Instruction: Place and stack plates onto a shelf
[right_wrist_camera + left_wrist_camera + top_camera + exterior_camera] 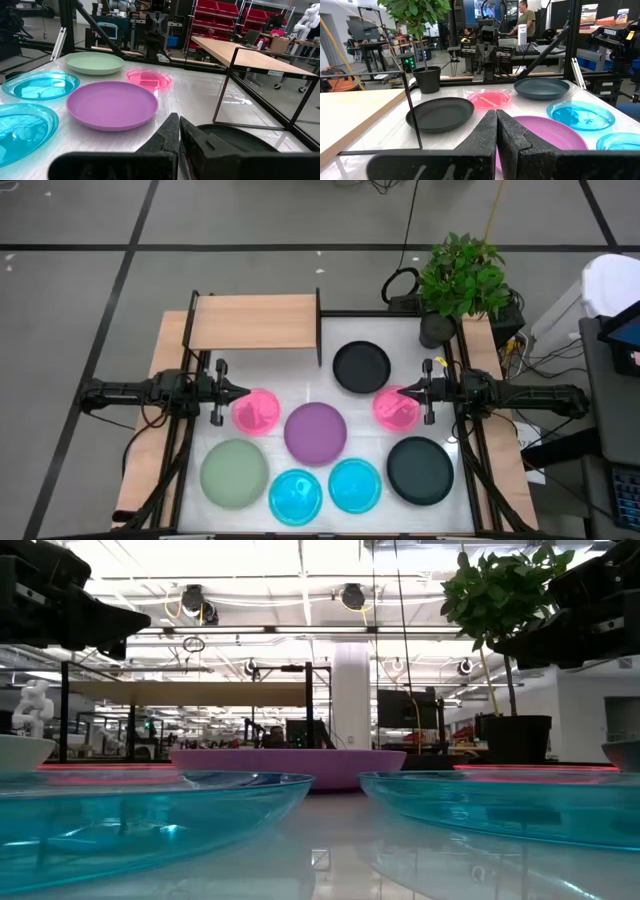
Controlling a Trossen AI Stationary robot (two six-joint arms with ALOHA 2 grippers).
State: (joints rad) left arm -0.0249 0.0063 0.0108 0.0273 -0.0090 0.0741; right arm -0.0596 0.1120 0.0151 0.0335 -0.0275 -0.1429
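The shelf [255, 320], a light-wood board on black posts, stands at the table's far left with nothing on it. Several plates lie flat on the white tabletop: two black [361, 366] [420, 469], two pink [257, 411] [396, 409], one purple [315, 430] in the middle, one sage-green [234, 471], and two cyan [296, 494] [354, 484] near the front edge. My left gripper [243, 392] hangs level and shut above the left pink plate's edge. My right gripper [402, 391] hangs level and shut above the right pink plate. The shut fingertips show in both wrist views [496, 117] [178, 120].
A potted plant [462, 280] stands at the table's far right corner, beside the far black plate. The shelf's thin black posts [225, 85] rise from the tabletop next to that plate. A person [525, 20] stands in the room beyond the table.
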